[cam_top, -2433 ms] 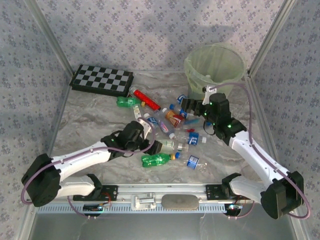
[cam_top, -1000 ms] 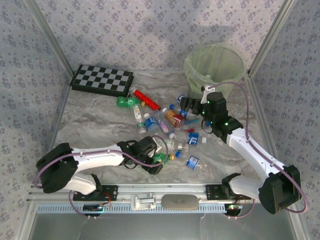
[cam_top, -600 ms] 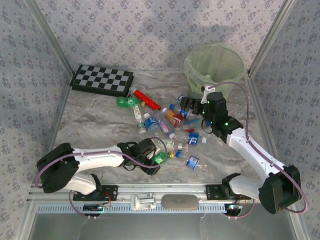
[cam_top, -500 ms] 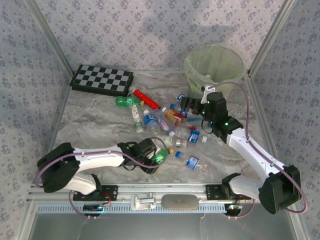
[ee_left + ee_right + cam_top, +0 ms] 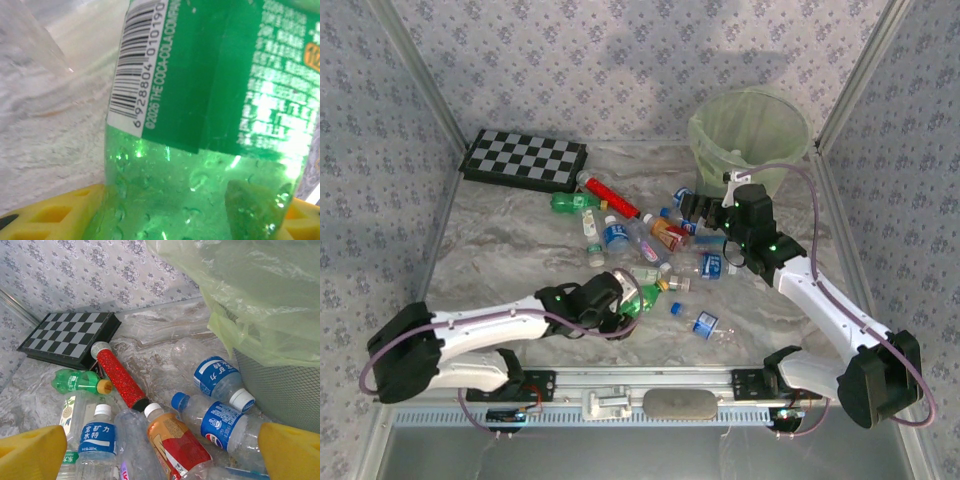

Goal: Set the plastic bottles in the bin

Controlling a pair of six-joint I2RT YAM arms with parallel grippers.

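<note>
Top external view: the left gripper (image 5: 628, 300) sits at lower centre of the frame, closed narrowly around a green bottle (image 5: 642, 296) that lies crosswise in its grip, at the near edge of the scattered plastic bottles (image 5: 660, 245). In the left wrist view that bottle's green label and barcode take up most of the frame, and the yellow fingers (image 5: 45, 220) press against its lower body from both bottom corners.

The right gripper (image 5: 686, 210) hangs right of centre with its jaws spread wide and nothing between them, just in front of the bin (image 5: 750, 130), which stands upright in the upper right. In the right wrist view its yellow fingertips (image 5: 30, 450) sit in the two bottom corners, well apart, above an orange-labelled bottle (image 5: 175, 440) and two blue-labelled bottles (image 5: 217, 377) lying close to the bin's wall at the right edge. The pale green liner (image 5: 240, 290) drapes across the upper right of that frame.

A red stick (image 5: 610, 197) lies diagonally above centre, its upper end near the checkerboard (image 5: 525, 160) in the upper left. A second green bottle (image 5: 570, 203) lies just beside the stick, on the marbled table (image 5: 500, 240).
</note>
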